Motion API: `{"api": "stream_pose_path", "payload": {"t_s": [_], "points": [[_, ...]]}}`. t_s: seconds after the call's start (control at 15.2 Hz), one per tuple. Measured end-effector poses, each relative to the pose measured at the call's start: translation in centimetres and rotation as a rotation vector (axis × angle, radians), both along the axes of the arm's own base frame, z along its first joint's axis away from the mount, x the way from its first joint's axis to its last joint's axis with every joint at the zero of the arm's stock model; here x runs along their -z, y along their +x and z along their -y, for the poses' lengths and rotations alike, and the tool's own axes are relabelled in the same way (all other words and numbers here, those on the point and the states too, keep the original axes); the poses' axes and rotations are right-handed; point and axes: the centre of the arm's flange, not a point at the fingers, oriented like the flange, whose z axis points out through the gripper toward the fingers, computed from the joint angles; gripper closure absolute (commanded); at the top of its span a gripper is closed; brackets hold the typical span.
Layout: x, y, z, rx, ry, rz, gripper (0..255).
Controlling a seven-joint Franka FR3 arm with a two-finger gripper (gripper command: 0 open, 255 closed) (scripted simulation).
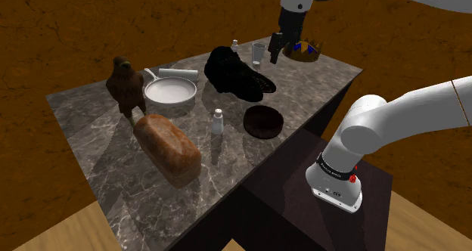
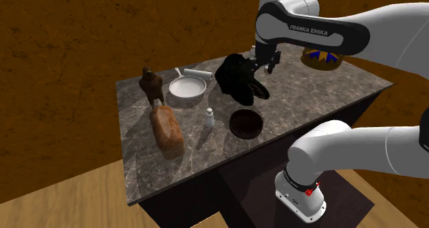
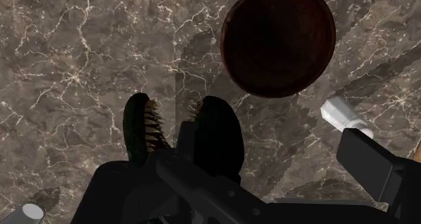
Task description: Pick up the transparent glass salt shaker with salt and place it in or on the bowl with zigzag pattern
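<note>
Gripper (image 1: 276, 51) hangs high over the marble table (image 1: 91, 128), fingers spread and nothing between them. Well apart from it, on the side toward the stand, the salt shaker (image 1: 218, 122) stands upright, with a pale body, a white cap and what looks like white fill. A dark toothed animal head (image 1: 238, 74) lies between the shaker and the hand, almost under it; in the wrist view its open jaws sit just ahead of the fingers. Just beside the shaker is a plain dark bowl (image 1: 263, 122), which is not the goal. Close on the hand's other side sits the bowl with a blue and yellow zigzag band (image 1: 306, 51).

As I read it, the reach for the shaker is the step in hand, with no grasp made. The next move calls for carrying the hand away from the zigzag bowl, across the animal head, then lowering it with a finger on either side of the shaker's narrow body, clear of the dark bowl. So slim a vessel will likely tip if nudged.

Two more small vessels, a white-capped bottle (image 1: 235, 45) and a glass (image 1: 259, 53), stand near the hand behind the animal head. They are too small to tell whether either is a shaker. The arm covers part of the zigzag bowl in the second exterior view, and in the wrist view one end of the shaker seems to run behind a finger.
</note>
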Motion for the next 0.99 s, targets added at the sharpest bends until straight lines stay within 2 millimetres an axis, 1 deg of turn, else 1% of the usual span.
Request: {"api": "stream_pose_path", "payload": {"t_s": [0.07, 0.2, 0.33, 0.46, 0.66, 0.73, 0.79, 0.92, 0.99], "points": [[0.0, 0.0, 0.0, 0.000, 0.000, 0.000, 0], [1.3, 0.3, -0.8, -0.004, 0.010, 0.011, 0], [3.2, 0.7, -1.6, -0.009, 0.024, 0.027, 0], [5.1, 1.4, -3.0, -0.015, 0.040, 0.045, 0], [8.1, 1.8, -5.1, -0.023, 0.064, 0.075, 0], [9.0, 2.3, -5.6, -0.026, 0.072, 0.084, 0], [10.2, 2.3, -6.4, -0.029, 0.080, 0.094, 0], [12.1, 2.9, -7.7, -0.035, 0.096, 0.113, 0], [12.7, 3.5, -8.4, -0.037, 0.104, 0.124, 0]]}}
